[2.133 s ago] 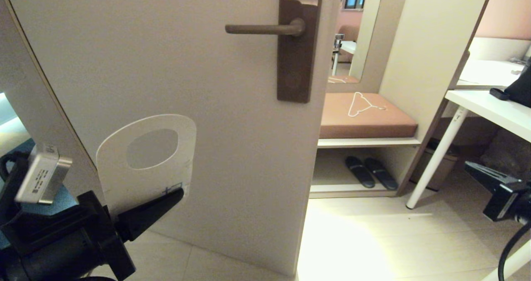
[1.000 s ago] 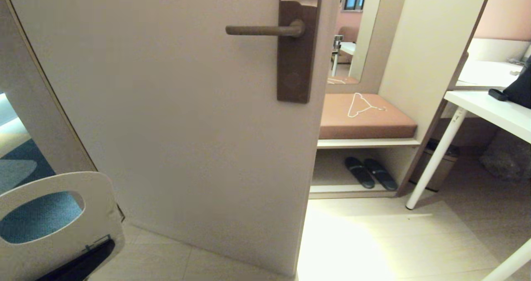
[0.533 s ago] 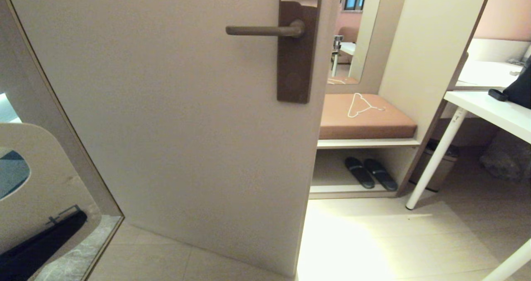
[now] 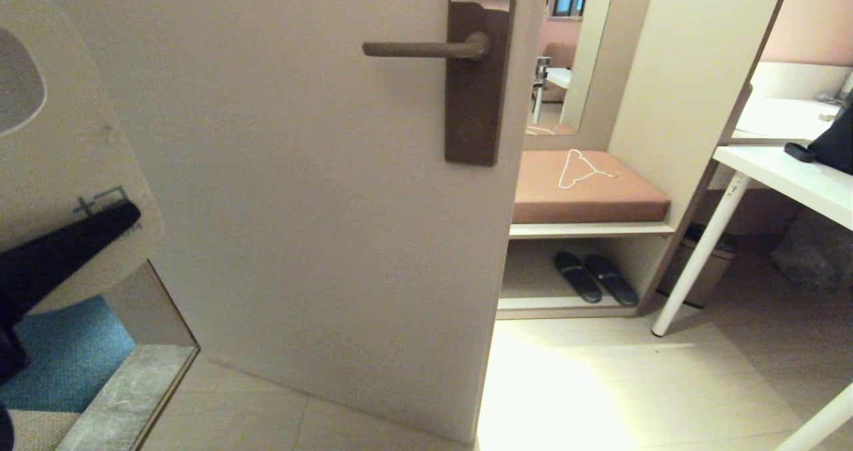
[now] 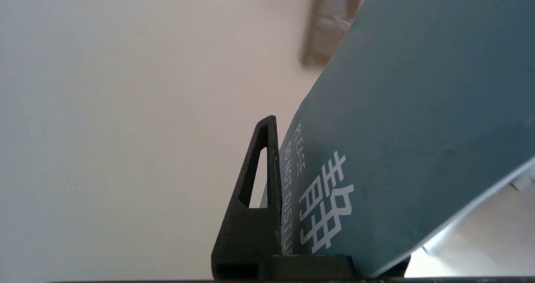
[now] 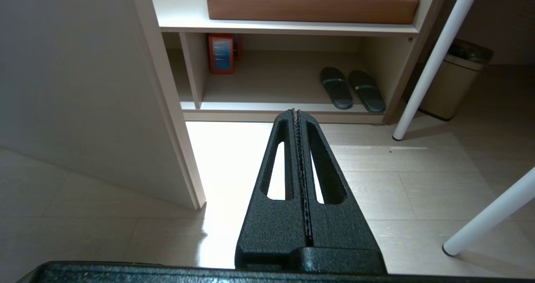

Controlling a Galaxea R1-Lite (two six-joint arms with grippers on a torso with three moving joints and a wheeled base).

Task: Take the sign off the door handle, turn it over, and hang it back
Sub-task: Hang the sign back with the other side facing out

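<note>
From the head camera I see the sign (image 4: 66, 151) at the far left, its long axis near upright and leaning a little, the big rounded hole at the top end. Its pale white face is turned toward me, flat and smooth with rounded corners, with small blue print near the bottom that I can't read. My left gripper (image 4: 73, 238) is closed on its lower end, one black finger lying across the face. The door handle (image 4: 426, 49), a slim bronze lever on a tall plate, points left and sits well apart from the sign, bare.

On my left wrist camera the slate-blue face of the sign (image 5: 418, 128) reads "PLEASE DO NOT DISTURB" in white beside Chinese characters; a textured black finger (image 5: 259, 191) presses against it.

On my right wrist camera the right gripper (image 6: 297, 116) is fully closed on nothing, held low over the pale floor, pointing toward the slippers (image 6: 351, 88)
</note>
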